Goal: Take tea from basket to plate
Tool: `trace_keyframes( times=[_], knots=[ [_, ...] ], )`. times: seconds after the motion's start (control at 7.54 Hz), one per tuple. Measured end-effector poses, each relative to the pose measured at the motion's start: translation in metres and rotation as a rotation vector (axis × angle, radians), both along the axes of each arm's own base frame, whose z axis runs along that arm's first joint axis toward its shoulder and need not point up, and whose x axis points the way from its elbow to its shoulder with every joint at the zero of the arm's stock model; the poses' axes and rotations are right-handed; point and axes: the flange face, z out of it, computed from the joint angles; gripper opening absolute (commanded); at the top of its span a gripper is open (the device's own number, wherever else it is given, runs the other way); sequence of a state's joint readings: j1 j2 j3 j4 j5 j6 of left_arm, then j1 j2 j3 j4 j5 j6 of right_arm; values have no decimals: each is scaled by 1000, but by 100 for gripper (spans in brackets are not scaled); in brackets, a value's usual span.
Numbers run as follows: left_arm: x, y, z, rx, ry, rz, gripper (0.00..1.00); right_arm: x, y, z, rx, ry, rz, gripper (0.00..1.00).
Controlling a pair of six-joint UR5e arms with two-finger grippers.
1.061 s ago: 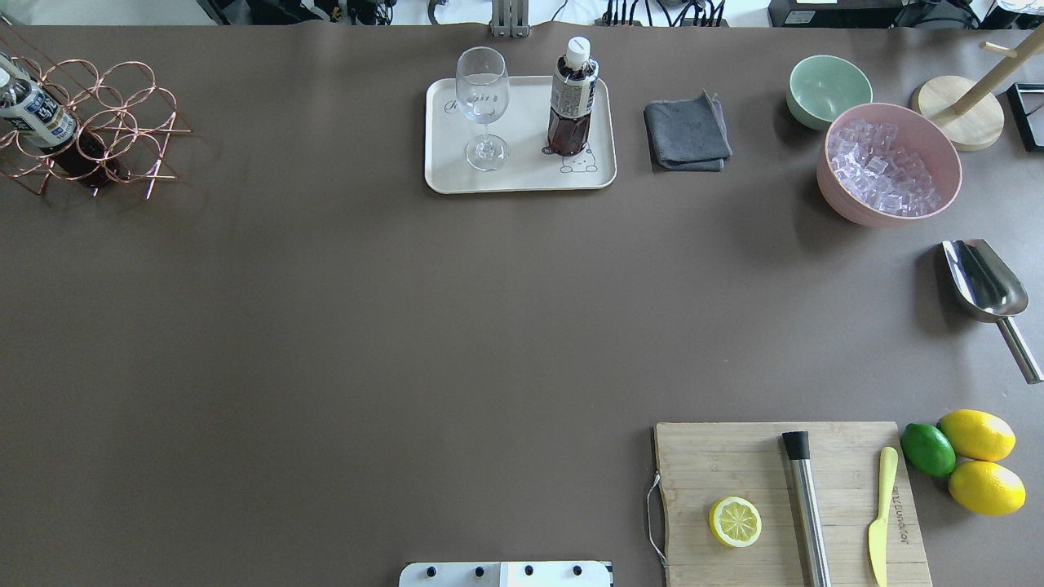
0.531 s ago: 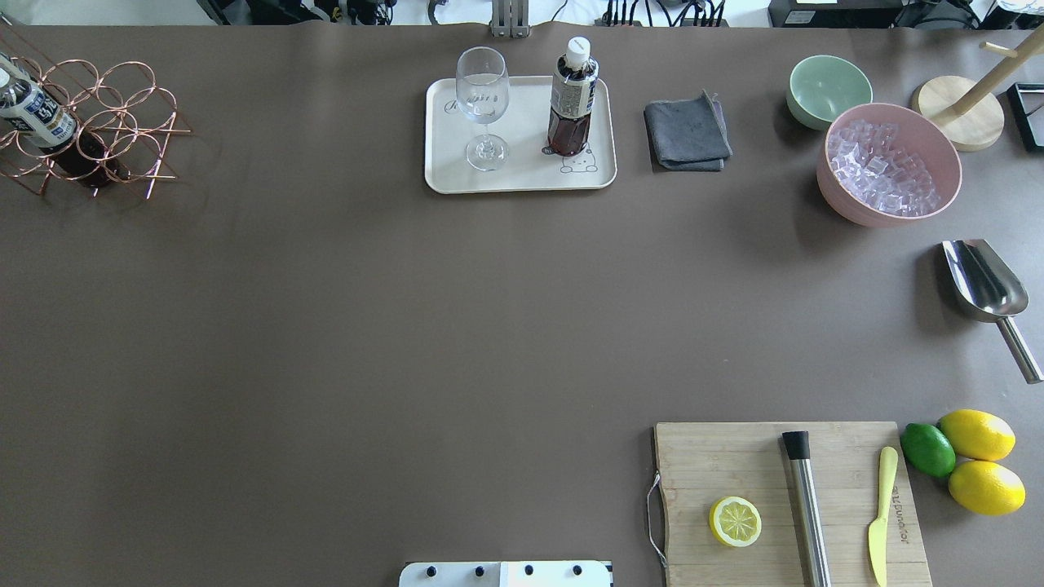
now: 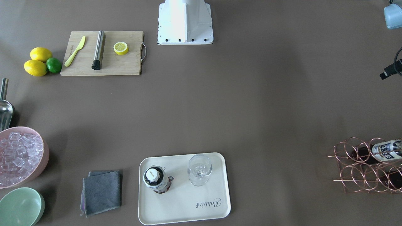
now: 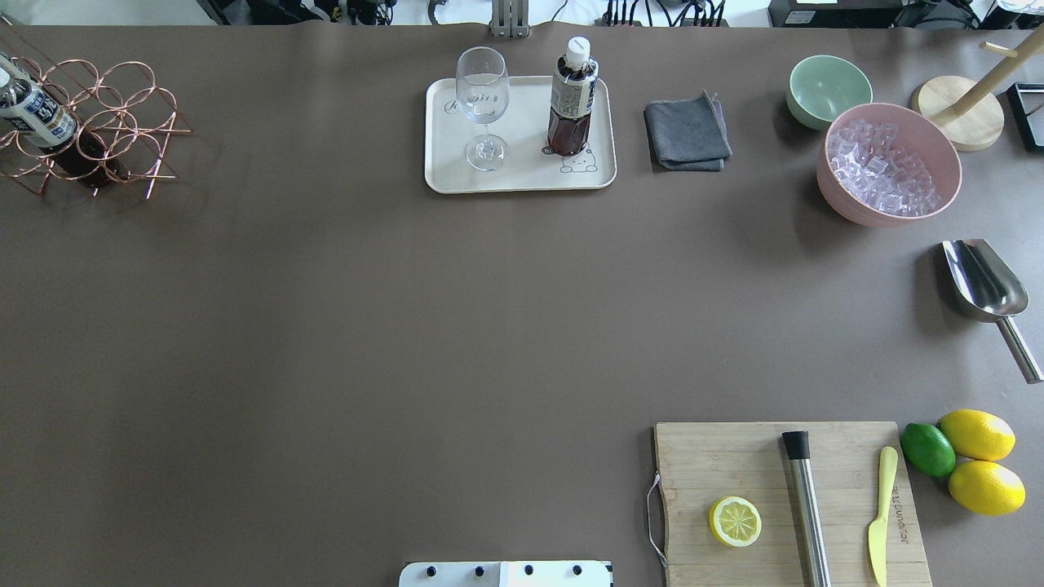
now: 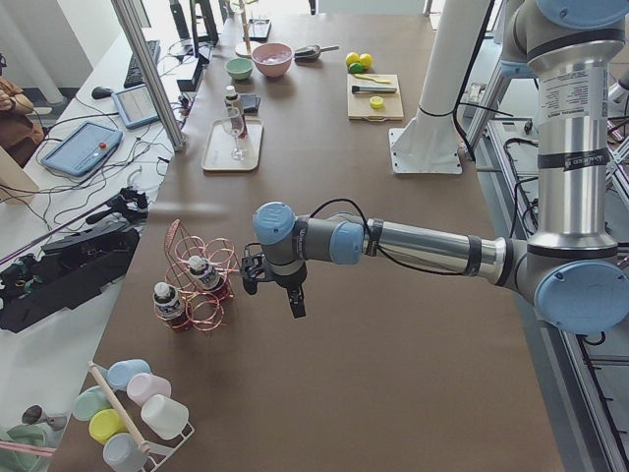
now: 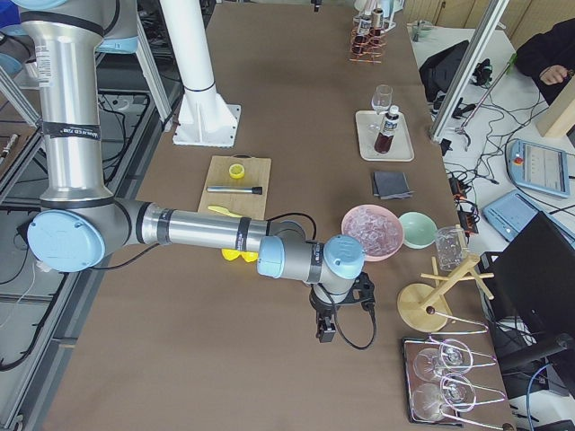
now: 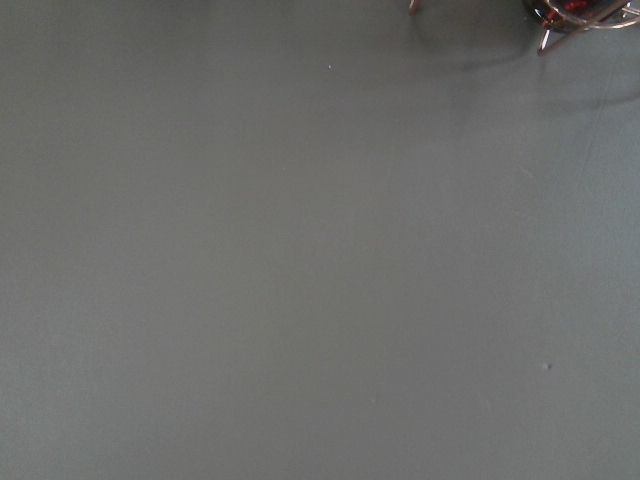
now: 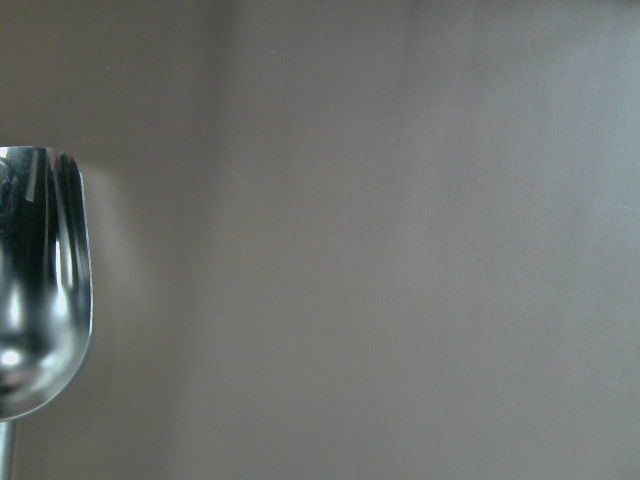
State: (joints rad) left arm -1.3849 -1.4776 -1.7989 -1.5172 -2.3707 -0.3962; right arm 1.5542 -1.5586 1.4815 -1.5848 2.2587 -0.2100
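One tea bottle (image 4: 572, 98) with a white cap stands upright on the cream plate (image 4: 522, 178), next to a clear glass (image 4: 483, 98); both also show in the front view, bottle (image 3: 156, 179) and plate (image 3: 185, 207). The copper wire basket (image 4: 122, 122) sits at the far left of the table with two more tea bottles (image 5: 203, 273) in it. My left gripper (image 5: 257, 272) hovers over the table just beside the basket (image 5: 197, 295). My right gripper (image 6: 358, 294) hovers near the pink ice bowl. Both show only in side views, and both are open.
A grey cloth (image 4: 687, 132), a green bowl (image 4: 825, 88), a pink bowl of ice (image 4: 887, 163) and a metal scoop (image 4: 987, 285) lie at the right. A cutting board (image 4: 783, 497) with a lemon half, muddler and knife sits at the near right, with lemons and a lime beside it.
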Motion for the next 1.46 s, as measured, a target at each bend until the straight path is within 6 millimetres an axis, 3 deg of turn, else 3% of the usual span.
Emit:
trace_keyframes(
  times=[0.4,0.66,1.46],
  knots=[
    [28,-9,-24,73,9,59,99,4,0,-1,4,1,8,100],
    [41,-5,-38,99,14,88,99,6,1,0,2,1,12,100],
    [26,14,-38,97,14,68,99,15,5,3,-7,-2,32,100]
  ],
)
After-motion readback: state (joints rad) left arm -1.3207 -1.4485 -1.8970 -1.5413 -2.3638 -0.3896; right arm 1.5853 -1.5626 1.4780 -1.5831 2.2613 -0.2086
